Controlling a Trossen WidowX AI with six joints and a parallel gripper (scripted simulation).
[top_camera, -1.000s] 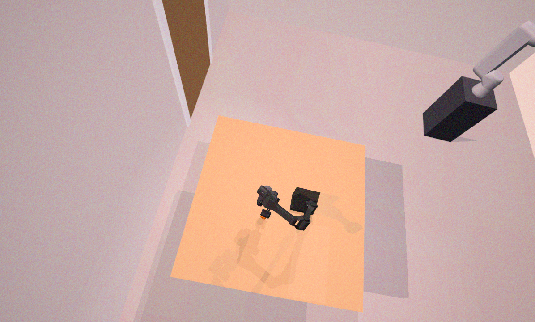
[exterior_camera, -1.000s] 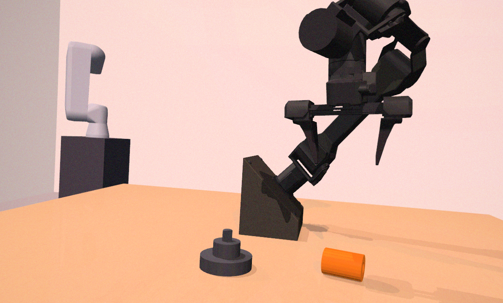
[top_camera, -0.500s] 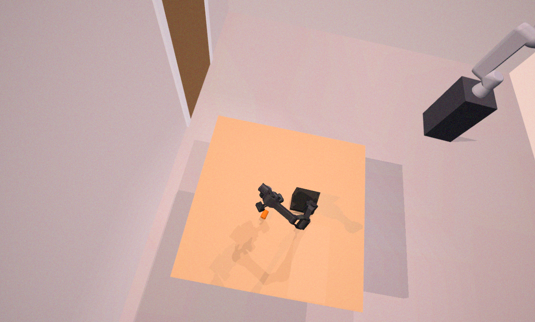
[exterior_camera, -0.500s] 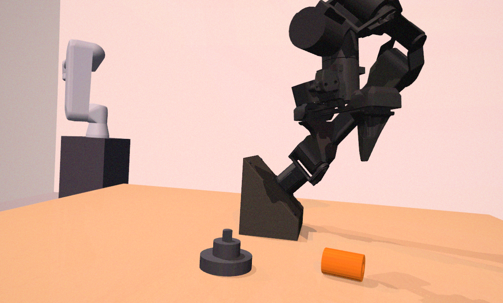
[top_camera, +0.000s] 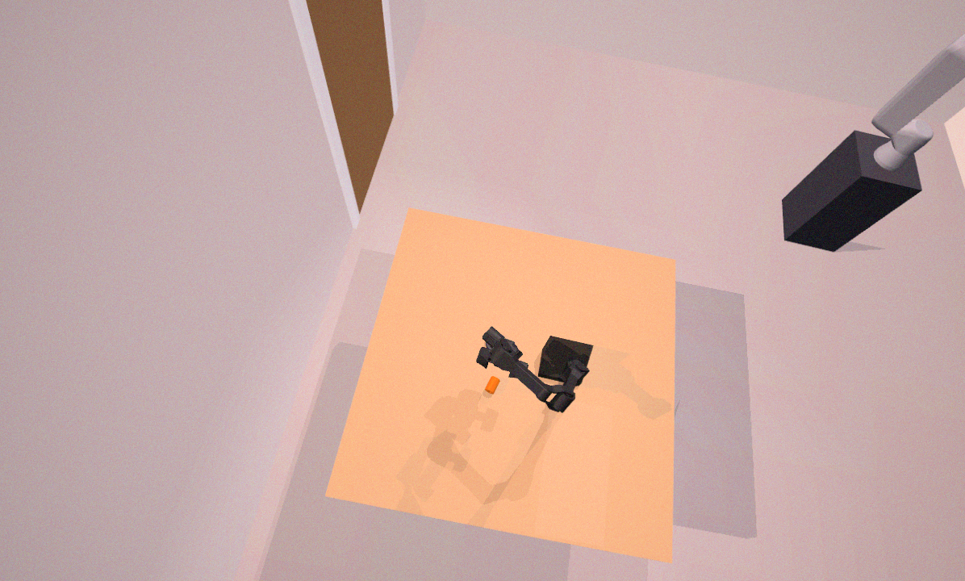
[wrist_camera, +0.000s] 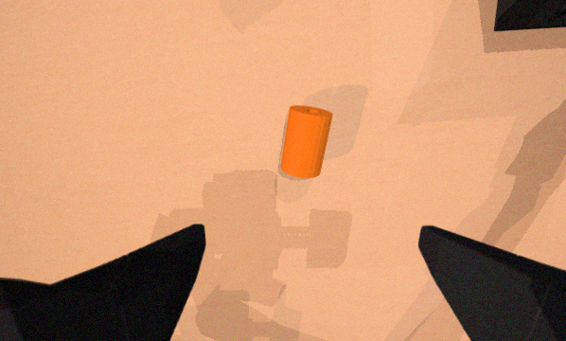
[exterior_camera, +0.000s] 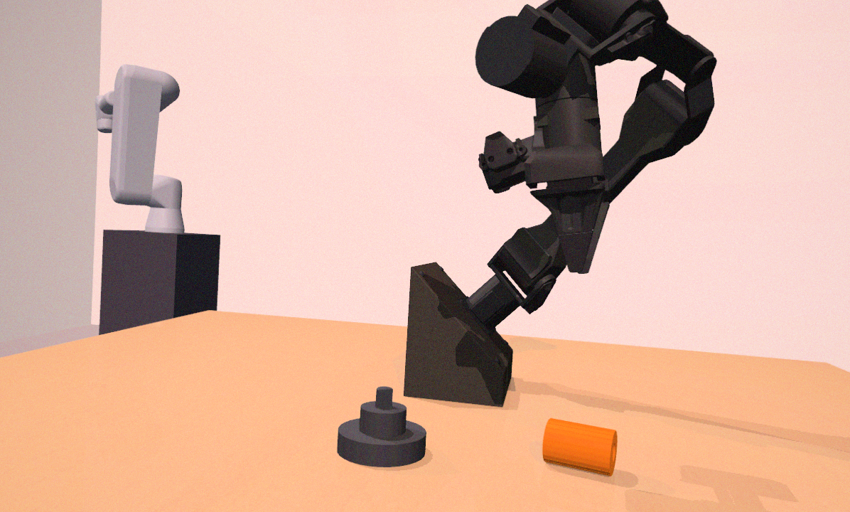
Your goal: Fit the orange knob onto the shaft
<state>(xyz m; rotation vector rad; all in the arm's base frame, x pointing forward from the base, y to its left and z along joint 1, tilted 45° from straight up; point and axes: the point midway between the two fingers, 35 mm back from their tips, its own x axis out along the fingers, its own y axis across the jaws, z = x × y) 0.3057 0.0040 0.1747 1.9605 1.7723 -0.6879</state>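
Observation:
The orange knob (top_camera: 492,385) (exterior_camera: 579,446) (wrist_camera: 306,142) lies on its side on the table. In the wrist view, one end face with its hole shows at the top. The round pedestal (exterior_camera: 382,445) stands upright with its dark shaft (exterior_camera: 384,397) bare, left of the knob in the exterior view; the arm hides it in the top view. My gripper (wrist_camera: 313,236) is open and empty, high above the table. In the wrist view the knob shows ahead of the gap between the fingertips. In the exterior view the fingers overlap one another, pointing down.
My arm's dark wedge-shaped base (top_camera: 565,359) (exterior_camera: 450,356) stands on the orange table (top_camera: 616,470) (exterior_camera: 160,407), behind the pedestal in the exterior view. Part of a dark block shows at the top right of the wrist view. A grey arm on a dark box (top_camera: 840,191) (exterior_camera: 138,280) stands off the table.

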